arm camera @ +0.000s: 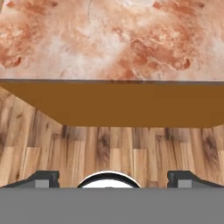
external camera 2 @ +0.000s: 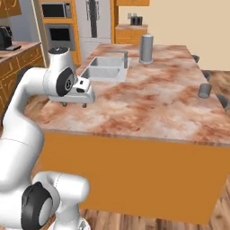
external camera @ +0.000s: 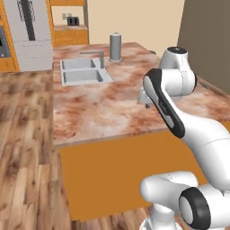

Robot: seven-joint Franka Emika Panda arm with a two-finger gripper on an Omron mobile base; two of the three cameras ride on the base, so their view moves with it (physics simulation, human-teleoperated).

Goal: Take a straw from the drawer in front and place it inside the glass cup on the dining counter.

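No text, label, brand, number or sign can be read anywhere in these pictures.

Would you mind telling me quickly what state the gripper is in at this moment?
Gripper: open, fingers spread wide apart, nothing held between them; it hangs over the dining counter edge.
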